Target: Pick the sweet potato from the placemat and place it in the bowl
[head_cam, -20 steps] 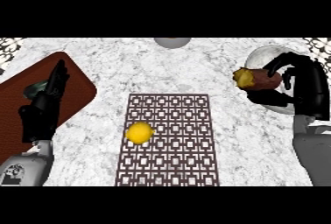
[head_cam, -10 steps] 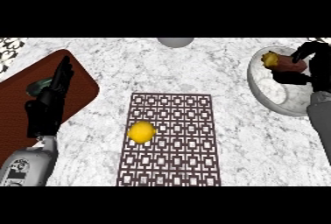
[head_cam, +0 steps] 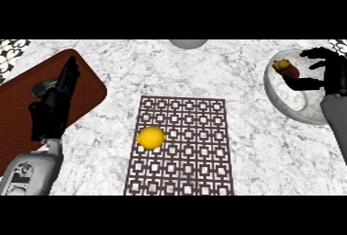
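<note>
The sweet potato (head_cam: 283, 68), orange-brown and small, lies inside the white bowl (head_cam: 272, 93) at the counter's far right, near its upper rim. My right hand (head_cam: 331, 75) hovers over the bowl just right of it, open, with spread fingers above the sweet potato and the thumb below it, not touching it. The dark lattice placemat (head_cam: 183, 151) lies at the centre. My left hand (head_cam: 53, 108) rests at the left, open with straight fingers pointing away.
A yellow lemon (head_cam: 150, 137) sits on the placemat's left side. A brown cutting board (head_cam: 92, 87) lies under my left hand, with a grey-green object (head_cam: 43, 86) partly hidden behind it. A grey round thing (head_cam: 187, 43) shows at the far edge.
My right hand carried the sweet potato rightward over the bowl, then opened; the sweet potato now lies in the bowl. The left hand barely moved.
</note>
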Tool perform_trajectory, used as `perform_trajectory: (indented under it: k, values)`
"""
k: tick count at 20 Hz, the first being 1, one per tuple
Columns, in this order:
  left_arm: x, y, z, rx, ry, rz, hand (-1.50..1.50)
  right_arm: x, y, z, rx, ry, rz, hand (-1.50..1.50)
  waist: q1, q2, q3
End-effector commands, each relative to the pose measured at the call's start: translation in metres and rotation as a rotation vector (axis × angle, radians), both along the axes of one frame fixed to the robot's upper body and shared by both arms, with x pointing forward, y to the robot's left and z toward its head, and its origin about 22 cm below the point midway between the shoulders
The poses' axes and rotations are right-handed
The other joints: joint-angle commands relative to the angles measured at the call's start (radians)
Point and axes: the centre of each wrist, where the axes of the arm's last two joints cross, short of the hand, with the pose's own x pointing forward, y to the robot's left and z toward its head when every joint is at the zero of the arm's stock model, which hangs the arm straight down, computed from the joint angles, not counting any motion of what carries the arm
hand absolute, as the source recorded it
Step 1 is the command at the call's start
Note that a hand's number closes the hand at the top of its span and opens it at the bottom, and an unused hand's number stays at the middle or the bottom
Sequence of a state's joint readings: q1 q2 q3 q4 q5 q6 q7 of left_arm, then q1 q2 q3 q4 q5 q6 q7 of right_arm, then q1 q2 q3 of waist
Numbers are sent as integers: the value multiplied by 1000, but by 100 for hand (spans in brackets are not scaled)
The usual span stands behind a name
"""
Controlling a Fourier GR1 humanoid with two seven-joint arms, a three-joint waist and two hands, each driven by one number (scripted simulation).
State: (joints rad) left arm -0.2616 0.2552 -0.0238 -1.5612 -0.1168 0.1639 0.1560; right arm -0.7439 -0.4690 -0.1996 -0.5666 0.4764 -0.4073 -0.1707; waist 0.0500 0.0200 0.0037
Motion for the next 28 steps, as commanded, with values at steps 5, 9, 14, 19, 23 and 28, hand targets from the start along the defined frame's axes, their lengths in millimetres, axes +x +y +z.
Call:
perform_trajectory:
  k: [5,9,14,19,23,28]
  values:
    - [-2,-4,8,-5,-8,-12,0,4,-13,-8,192,-94,123,-150,13,3,2]
    - [-5,4,7,19,-11,-7,0,5,-26,3,243,-184,101,-150,-3,-3,0]
    - [-2,7,6,-11,0,15,0,-10,-58,6,353,-182,116,-150,-28,-12,-2]
    - [-16,13,7,2,5,38,0,-50,-111,2,419,-204,145,-150,-45,-20,-3]
    - [-15,10,-2,6,13,41,0,-89,-149,-6,489,-228,233,-150,-54,-20,-3]
    - [-2,13,7,14,17,58,0,-124,-165,-25,488,-206,312,-150,-52,-19,-3]
